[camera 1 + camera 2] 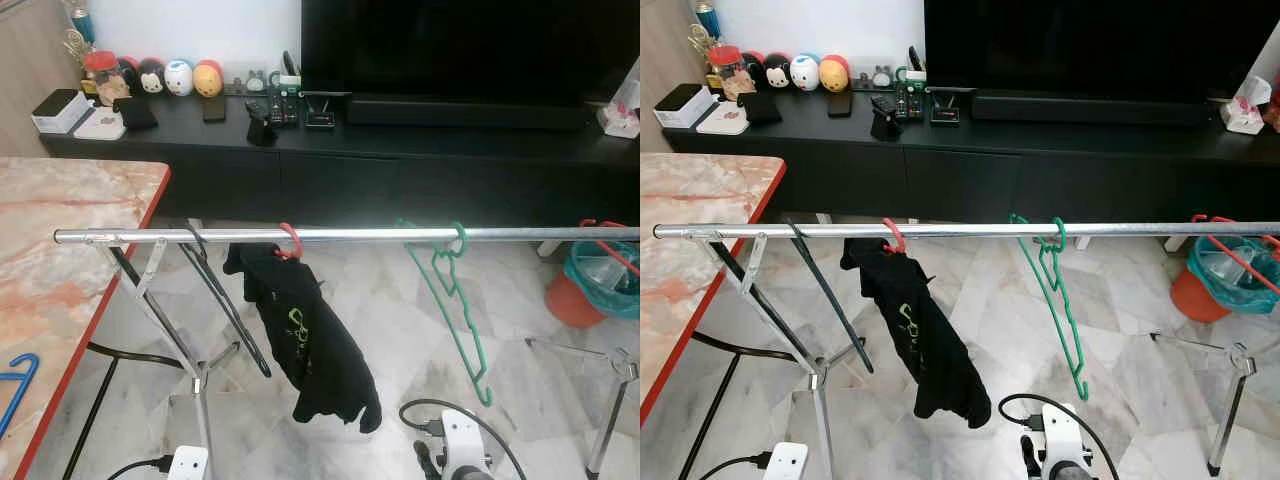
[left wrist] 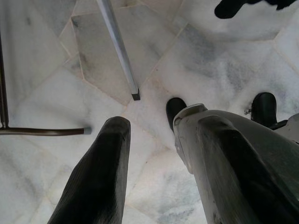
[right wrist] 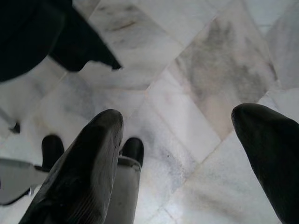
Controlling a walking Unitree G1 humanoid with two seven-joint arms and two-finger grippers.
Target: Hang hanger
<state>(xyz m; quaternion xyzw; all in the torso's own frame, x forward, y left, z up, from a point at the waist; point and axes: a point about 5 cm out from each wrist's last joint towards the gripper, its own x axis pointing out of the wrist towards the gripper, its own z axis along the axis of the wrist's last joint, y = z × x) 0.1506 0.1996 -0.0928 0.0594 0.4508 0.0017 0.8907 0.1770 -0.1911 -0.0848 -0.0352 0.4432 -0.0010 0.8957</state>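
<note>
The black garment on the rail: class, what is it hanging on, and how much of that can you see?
The black garment hangs on a red hanger, whose hook loops over the metal rail. The hanger's body is covered by the cloth.

No legible text, green print on black garment [image 1: 315, 350] unreadable, labels on far shelf items too small

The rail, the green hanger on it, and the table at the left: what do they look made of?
Rail: likely polished metal tube, given its bright silvery sheen.
Green hanger: probably plastic or plastic-coated wire; thin, uniformly coloured, slightly glossy.
Table: top looks like pinkish veined marble or an imitation, with a red edge.
</note>
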